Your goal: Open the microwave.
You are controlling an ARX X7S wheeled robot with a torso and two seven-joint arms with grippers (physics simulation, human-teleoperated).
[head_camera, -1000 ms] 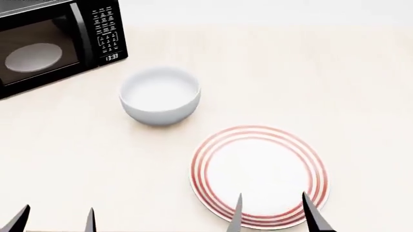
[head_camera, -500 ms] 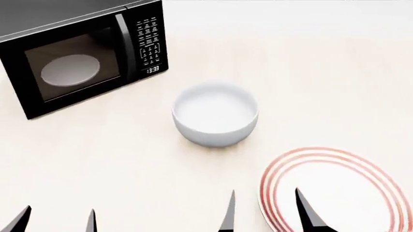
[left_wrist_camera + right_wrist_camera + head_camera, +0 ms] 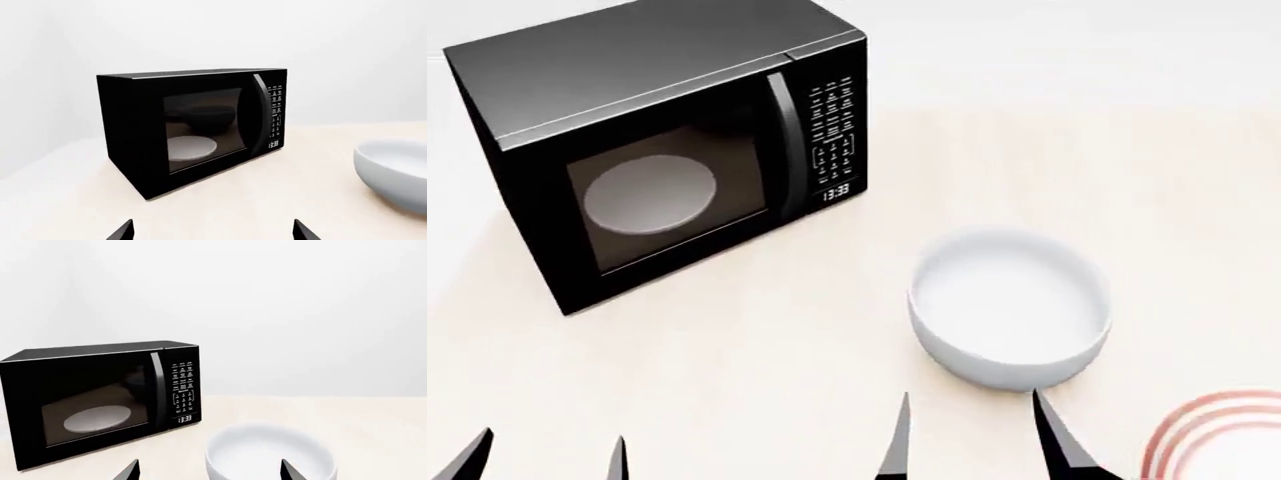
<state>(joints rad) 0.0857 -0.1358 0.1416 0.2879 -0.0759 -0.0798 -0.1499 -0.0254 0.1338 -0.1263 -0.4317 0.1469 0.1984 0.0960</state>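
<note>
So we're sitting at the approach step: the microwave is standing shut at the table's far left, nothing touching it. Both the left gripper and right gripper are hanging spread open, empty. My guess, one needs to reach the vertical handle and pull, steering clear of the white bowl.

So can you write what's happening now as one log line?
black boxy microwave: door shut | left gripper: open, empty | right gripper: open, empty | white bowl: untouched

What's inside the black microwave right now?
Through the tinted glass door of the black boxy microwave, a round white turntable is visible, with nothing on it. The door is shut, and the cavity's dark corners and the part behind the keypad stay hidden.
</note>
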